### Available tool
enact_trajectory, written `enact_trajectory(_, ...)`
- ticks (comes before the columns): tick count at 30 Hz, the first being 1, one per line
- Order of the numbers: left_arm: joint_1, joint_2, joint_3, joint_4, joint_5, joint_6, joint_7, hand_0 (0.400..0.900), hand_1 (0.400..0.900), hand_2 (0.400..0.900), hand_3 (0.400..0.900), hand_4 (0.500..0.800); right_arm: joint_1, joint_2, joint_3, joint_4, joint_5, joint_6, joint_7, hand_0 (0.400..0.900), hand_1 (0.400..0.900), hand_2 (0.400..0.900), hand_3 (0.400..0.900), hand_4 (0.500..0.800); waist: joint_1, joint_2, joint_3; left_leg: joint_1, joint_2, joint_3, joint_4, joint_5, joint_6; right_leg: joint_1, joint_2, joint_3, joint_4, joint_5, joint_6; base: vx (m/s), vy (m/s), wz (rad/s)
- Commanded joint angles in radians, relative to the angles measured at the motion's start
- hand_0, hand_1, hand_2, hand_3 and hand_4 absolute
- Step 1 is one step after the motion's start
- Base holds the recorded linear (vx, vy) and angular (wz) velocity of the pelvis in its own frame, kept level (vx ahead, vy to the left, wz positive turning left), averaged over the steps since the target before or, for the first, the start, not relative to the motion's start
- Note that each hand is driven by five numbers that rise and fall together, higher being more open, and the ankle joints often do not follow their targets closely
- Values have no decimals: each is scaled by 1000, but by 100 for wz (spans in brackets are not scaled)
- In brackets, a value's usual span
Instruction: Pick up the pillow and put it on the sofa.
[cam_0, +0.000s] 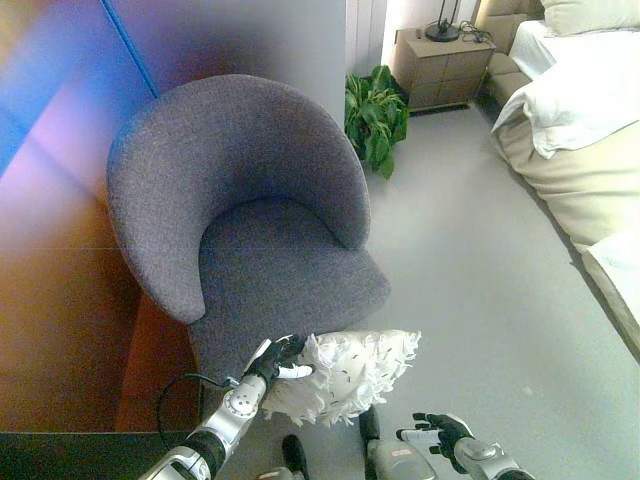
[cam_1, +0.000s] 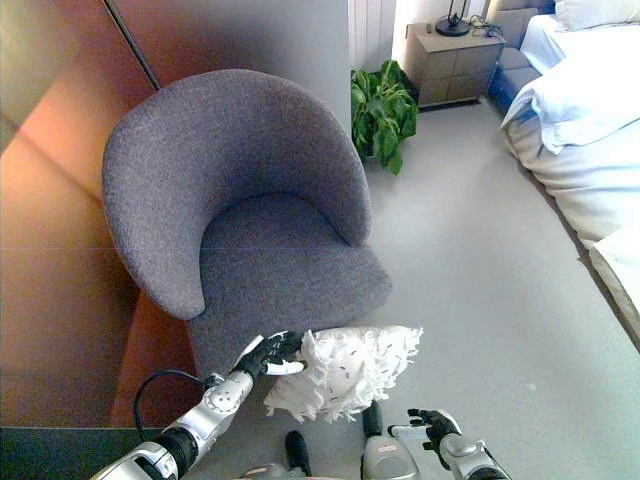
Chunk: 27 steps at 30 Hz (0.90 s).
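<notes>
1. A white, fringed pillow (cam_0: 345, 375) is held in the air by the left hand (cam_0: 277, 360), just in front of the sofa's (cam_0: 250, 210) seat edge and above the grey floor (cam_0: 470, 300).
2. The left hand's fingers (cam_0: 296, 372) are seen curled onto the pillow's left edge, a white tip pressed against the fabric; the pillow is gripped there and hangs to the right of the hand.
3. The pillow is not yet on the seat: its upper edge is level with the front lip of the cushion, and its lower part droops below it.
4. The right hand (cam_0: 438, 431) is shown low at the bottom of the view, to the right of the pillow and apart from it, its fingers loosely bent with nothing held.
5. The sofa, a round-backed grey armchair, is set against a wooden wall panel (cam_0: 50, 260), its seat bare.
6. A green plant (cam_0: 376, 118) is seen on the floor behind the sofa's right side, with a nightstand (cam_0: 440, 65) farther back bearing a dark lamp base (cam_0: 441, 30).
7. A bed (cam_0: 585, 130) with white bedding is shown along the right edge of the room, well apart from the sofa.
</notes>
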Motion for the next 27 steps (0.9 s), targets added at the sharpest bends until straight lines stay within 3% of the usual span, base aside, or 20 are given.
enact_trajectory(1, -78, 3, 50, 4, -5, -89, 27, 900, 900, 900, 900, 800, -1, -11, 19, 13, -2, -20, -6, 900, 900, 900, 900, 800, 21, -45, -7, -43, 14, -29, 154, -133, -9, -3, -72, 31, 132, -162, 111, 0, 0, 0)
enact_trajectory(12, -79, 5, 59, 2, -10, -101, 40, 900, 900, 900, 900, 800, -2, -9, 20, 13, 3, -19, -7, 900, 900, 900, 900, 800, 24, -47, -5, -45, 15, -31, 153, -132, -9, -5, -72, 30, 131, -161, 111, 0, 0, 0)
enact_trajectory(27, -143, 13, 28, -10, -23, -67, 58, 900, 900, 900, 900, 800, -51, -24, 41, -12, 29, -36, -23, 900, 900, 900, 900, 800, 8, -55, 66, -94, 25, -16, 181, -134, -8, -63, -76, 49, 154, -149, 114, -38, -6, -2)
